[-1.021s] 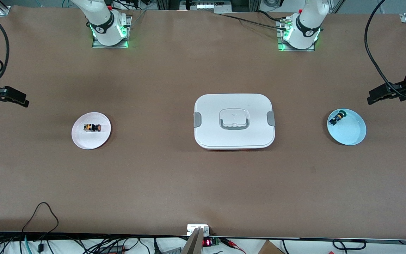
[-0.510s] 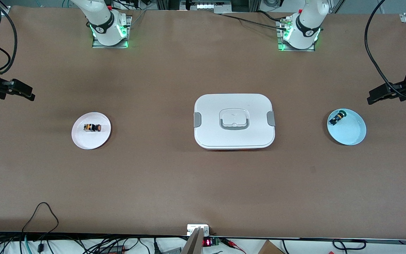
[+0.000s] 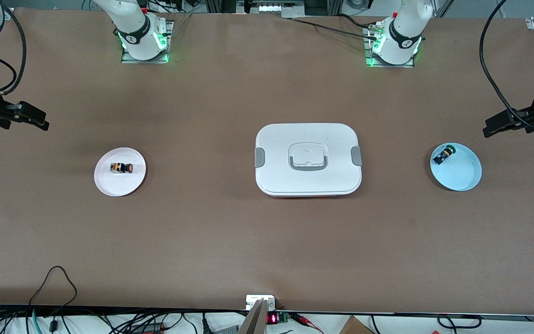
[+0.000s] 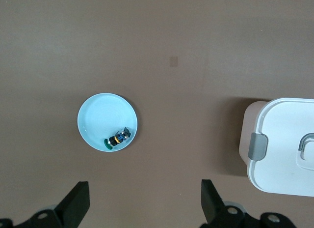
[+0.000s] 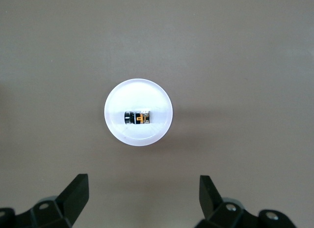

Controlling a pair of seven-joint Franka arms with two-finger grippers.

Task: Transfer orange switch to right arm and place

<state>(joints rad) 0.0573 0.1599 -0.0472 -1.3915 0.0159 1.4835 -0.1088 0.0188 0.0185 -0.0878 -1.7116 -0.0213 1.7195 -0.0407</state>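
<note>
Starting at 9 o'clock on the table [image 3: 202,241], the right tool [image 3: 40,122] has moved in the last second. It has come in from the table's edge toward the middle and now hangs over bare table about 10 o'clock of the white plate [image 3: 109,186]. Its fingers stand wide apart with nothing between them, and the right wrist view shows the plate ahead of that tool, not yet under it.

The orange switch [image 3: 121,168] has not moved. It lies on its side at the plate's centre, round end toward 3 o'clock in the front view, and nothing touches it. In my judgement the right arm is starting its approach to pick it up, so the task is only beginning. The tool has yet to centre over the plate and come down.

At the table's middle, the closed white box [image 3: 285,134] is unchanged. Toward 3 o'clock, the green-capped switch [image 3: 444,154] sits at the 10 o'clock rim of the blue plate [image 3: 464,178]. The left tool [image 3: 487,130] waits over the table at that end, fingers apart and empty.
</note>
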